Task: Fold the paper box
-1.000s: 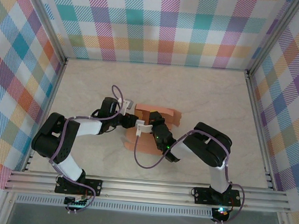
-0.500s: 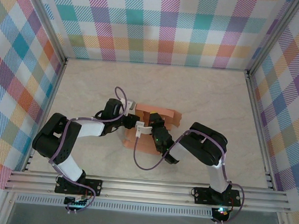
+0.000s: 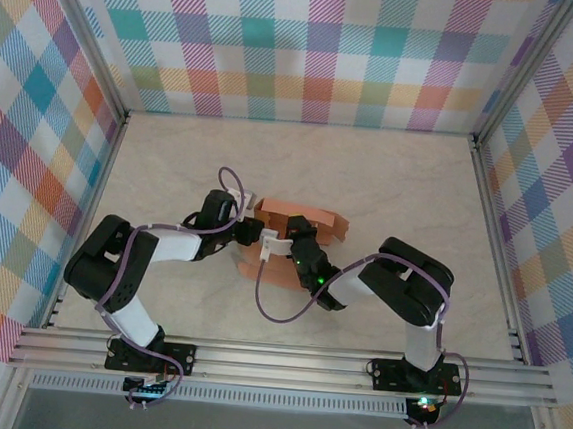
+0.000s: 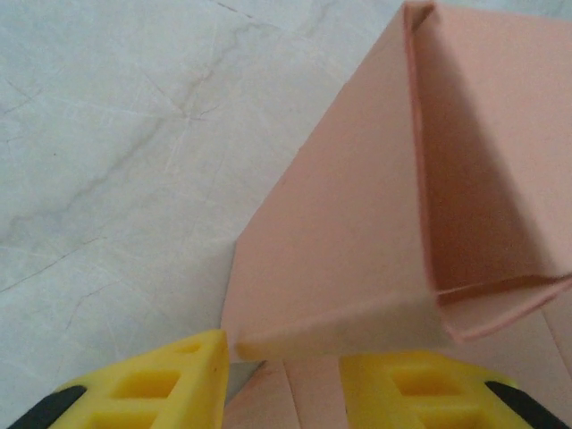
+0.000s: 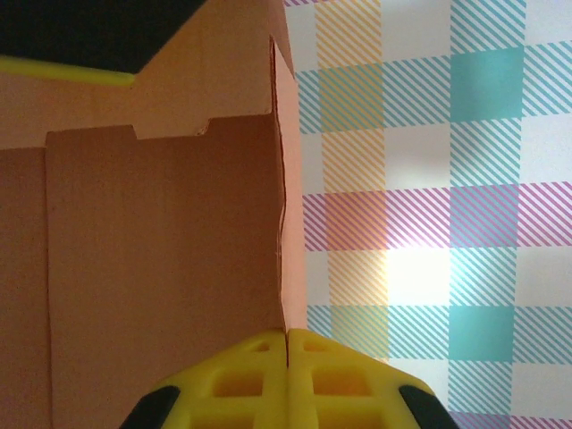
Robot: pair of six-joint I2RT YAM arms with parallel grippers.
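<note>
A salmon-orange paper box (image 3: 311, 220) of thin card is seen partly folded near the middle of the pale marbled tabletop (image 3: 400, 184), which is enclosed by walls of pastel checked pattern (image 3: 311, 46). Some panels are raised while others lie flat on the surface toward the near side. The box is flanked by both arms: the left tool (image 3: 256, 234) is placed at its left edge and the right tool (image 3: 286, 243) just beside it, over the near part of the card.

In the left wrist view, the box (image 4: 357, 250) is shown as an upright folded wall with an open hollow to its right, standing on the tabletop (image 4: 116, 161). The left tool (image 4: 286, 380) is set at the wall's lower corner, its yellow fingers (image 4: 152, 384) held apart with card between them. The left fingertip lies against the corner of the fold, but whether the card is pressed or merely straddled cannot be told.

In the right wrist view, the right tool (image 5: 286, 353) is clenched, its yellow fingers (image 5: 232, 375) brought together on the thin edge of a raised panel of the box (image 5: 161, 268). That edge runs straight down into the seam between them, and a notched flap is seen at the panel's top. The checked wall (image 5: 420, 179) is seen beyond.
</note>
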